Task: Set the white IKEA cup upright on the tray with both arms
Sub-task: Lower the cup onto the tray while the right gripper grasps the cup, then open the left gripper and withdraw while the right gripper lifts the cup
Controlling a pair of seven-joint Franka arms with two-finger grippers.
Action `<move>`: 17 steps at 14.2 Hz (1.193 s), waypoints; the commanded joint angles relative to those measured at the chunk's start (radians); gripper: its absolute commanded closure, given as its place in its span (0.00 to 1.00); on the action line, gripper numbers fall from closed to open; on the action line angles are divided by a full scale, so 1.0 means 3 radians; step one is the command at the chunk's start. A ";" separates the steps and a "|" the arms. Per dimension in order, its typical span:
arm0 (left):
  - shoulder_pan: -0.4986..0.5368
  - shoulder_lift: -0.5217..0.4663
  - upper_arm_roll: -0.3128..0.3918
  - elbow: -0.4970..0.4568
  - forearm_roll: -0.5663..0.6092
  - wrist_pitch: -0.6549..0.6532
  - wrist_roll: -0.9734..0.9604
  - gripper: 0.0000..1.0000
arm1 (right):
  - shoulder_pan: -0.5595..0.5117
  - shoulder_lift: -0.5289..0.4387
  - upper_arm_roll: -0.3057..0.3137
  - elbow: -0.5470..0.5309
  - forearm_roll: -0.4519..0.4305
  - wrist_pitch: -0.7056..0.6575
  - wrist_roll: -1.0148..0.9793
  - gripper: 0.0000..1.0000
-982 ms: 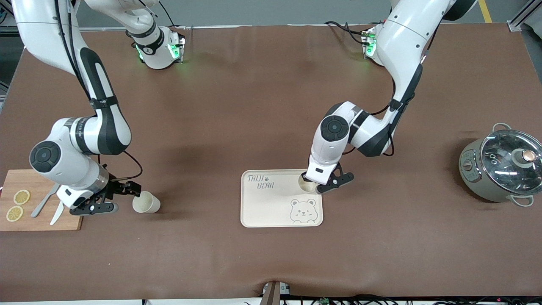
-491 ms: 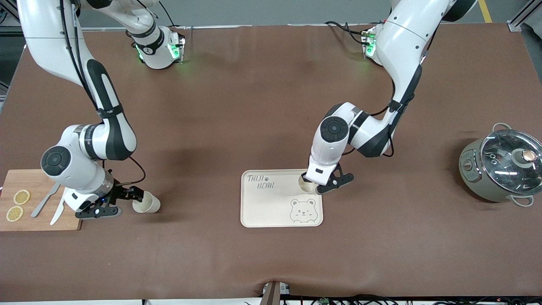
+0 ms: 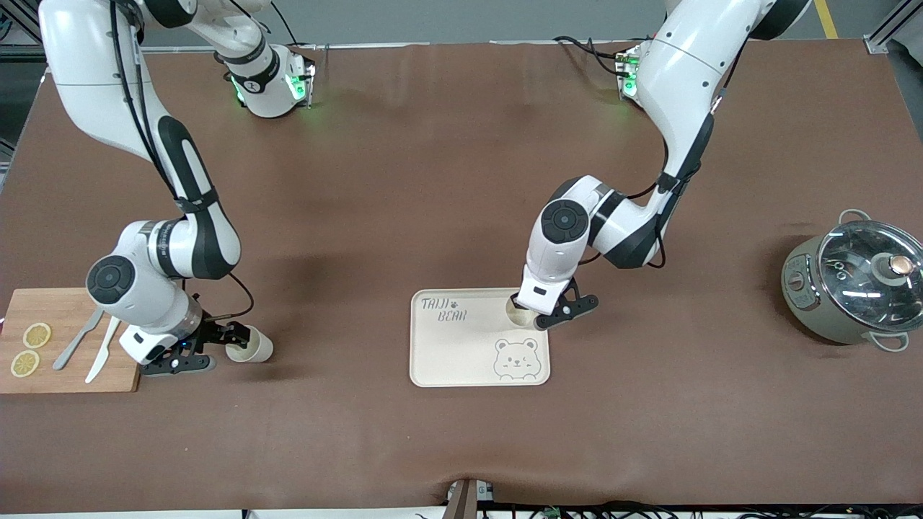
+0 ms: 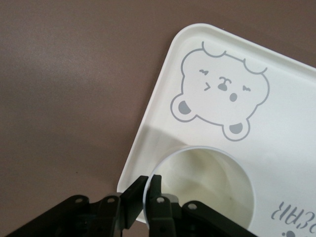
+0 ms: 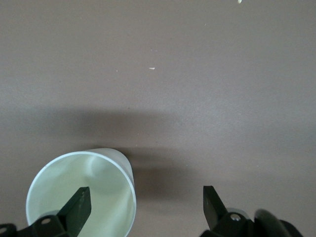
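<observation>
- Since one second ago the right arm has shifted toward the lying cup, so the right gripper (image 3: pixel 216 348) now stands at that cup's mouth; the left arm has barely changed.
- Landmark: the tray (image 3: pixel 447 346), cream with "TAIJI BEAR" lettering and a bear face, lies on the brown table (image 3: pixel 461 180) near its middle.
- Left gripper (image 3: pixel 535 311): positioned over the tray corner toward the left arm's end of the table, fingers (image 4: pixel 157 197) pressed together on the rim of an upright white cup (image 4: pixel 207 187).
- That upright cup (image 3: pixel 520 311) stands on the tray, beside the bear drawing (image 4: pixel 222 94).
- Right gripper (image 5: pixel 143 205): well apart from the tray, toward the right arm's end of the table, jaws spread wide.
- One spread finger (image 5: pixel 79 205) sits inside the mouth of a second white cup (image 5: pixel 84 192); the other finger is outside its wall. No grip is closed on it.
- Second white cup (image 3: pixel 252 346): lying on its side on the table, well apart from the tray, mouth toward the right gripper.
- Wooden cutting board (image 3: pixel 68 360): past the lying cup from the tray, carrying two lemon slices (image 3: pixel 30 349) and cutlery (image 3: pixel 86 346).
- Lidded pot (image 3: pixel 854 285): well apart from the tray, toward the left arm's end of the table.
</observation>
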 commanded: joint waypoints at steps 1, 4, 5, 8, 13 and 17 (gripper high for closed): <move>-0.0044 0.0042 0.0039 0.0084 0.0105 -0.0010 -0.0100 1.00 | 0.0001 0.0052 0.0015 0.0021 0.0028 0.0066 -0.0053 0.00; -0.0054 0.0057 0.0034 0.0074 0.0216 -0.0010 -0.0100 0.00 | 0.0001 0.0078 0.0015 0.0021 0.0028 0.0107 -0.0053 0.00; -0.0054 0.0063 0.0034 0.0079 0.0253 -0.0010 -0.0151 0.00 | 0.0006 0.0088 0.0015 0.0021 0.0028 0.0112 -0.0047 0.00; -0.0064 -0.0014 0.0034 0.0084 0.0258 -0.0046 -0.0279 0.00 | 0.0011 0.0098 0.0015 0.0021 0.0028 0.0117 -0.0047 0.00; -0.0044 -0.0167 0.0003 0.0425 0.0186 -0.0504 -0.0279 0.00 | 0.0057 0.0144 0.0015 0.0026 0.0028 0.0153 -0.0042 0.12; 0.0032 -0.0290 -0.0007 0.0728 0.0044 -0.1032 -0.0238 0.00 | 0.0082 0.0144 0.0015 0.0026 0.0028 0.0168 -0.0017 0.63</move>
